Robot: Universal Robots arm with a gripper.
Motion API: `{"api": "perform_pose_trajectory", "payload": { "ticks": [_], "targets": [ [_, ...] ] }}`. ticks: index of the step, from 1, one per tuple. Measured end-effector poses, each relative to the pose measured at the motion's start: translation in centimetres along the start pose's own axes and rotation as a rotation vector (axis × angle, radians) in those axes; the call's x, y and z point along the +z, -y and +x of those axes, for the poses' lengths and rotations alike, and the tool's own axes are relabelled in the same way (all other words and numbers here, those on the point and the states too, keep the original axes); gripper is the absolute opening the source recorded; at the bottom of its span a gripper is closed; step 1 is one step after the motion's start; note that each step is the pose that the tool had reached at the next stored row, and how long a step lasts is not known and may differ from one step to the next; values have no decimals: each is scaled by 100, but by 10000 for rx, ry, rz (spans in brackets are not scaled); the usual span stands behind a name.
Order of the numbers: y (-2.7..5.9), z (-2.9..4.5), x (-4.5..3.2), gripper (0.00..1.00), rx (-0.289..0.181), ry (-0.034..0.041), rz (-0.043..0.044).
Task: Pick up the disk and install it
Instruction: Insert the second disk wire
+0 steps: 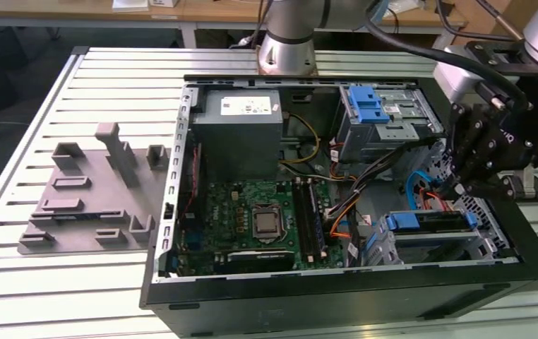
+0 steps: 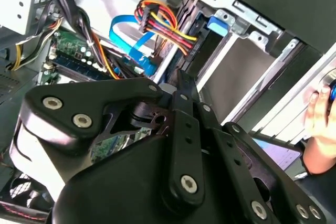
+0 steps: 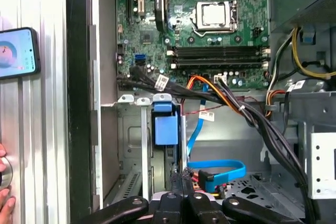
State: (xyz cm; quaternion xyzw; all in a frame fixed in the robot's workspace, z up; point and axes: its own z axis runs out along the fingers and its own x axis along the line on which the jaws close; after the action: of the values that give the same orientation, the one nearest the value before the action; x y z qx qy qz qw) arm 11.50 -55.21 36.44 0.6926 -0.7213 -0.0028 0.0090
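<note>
Item: the disk [image 1: 431, 222], a flat drive framed by a blue plastic carrier. It is sitting edge-up in the lower drive bay of the open computer case [image 1: 344, 296], at the corner on the exterior view's right, with the carrier's blue tab facing outward in both wrist views [image 3: 166, 127] [image 2: 218, 24]. It is appearing seated between the bay's metal rails rather than lying loose.

Handling, as a judgement: the disk is likely behaving as a stiff, fairly dense slab, with smooth metal faces that are probably offering little friction and internals that are not tolerating knocks. The blue carrier is looking like the safer place to take hold, at its tab or along its plastic side rails, and not on the labelled face or the connector edge.

End effector [image 1: 457, 189]: it is hovering inside the case just beside the bay, over the blue data cable [image 3: 220, 169] and the bundle of coloured power wires [image 2: 160, 22]. Its fingers are appearing drawn together, tip to tip, in both wrist views [image 3: 181, 182] [image 2: 181, 80], and are gripping nothing visible. The disk is lying near it but apart from it, not touching.

Surroundings: the motherboard [image 1: 250, 212] is occupying the case floor; the case is resting on the slatted worktop [image 1: 62, 296].
</note>
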Motion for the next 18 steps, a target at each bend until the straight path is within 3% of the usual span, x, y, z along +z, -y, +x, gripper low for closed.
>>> {"api": "perform_pose_trajectory", "payload": {
  "ticks": [11,15,16,18],
  "targets": [
    [-18,-176,-32,10,14,8,-126],
    [-19,-205,-30,11,14,7,-153],
    [-19,-209,-29,17,14,8,-156],
    [-19,-211,-22,18,14,8,-162]
  ]
}}
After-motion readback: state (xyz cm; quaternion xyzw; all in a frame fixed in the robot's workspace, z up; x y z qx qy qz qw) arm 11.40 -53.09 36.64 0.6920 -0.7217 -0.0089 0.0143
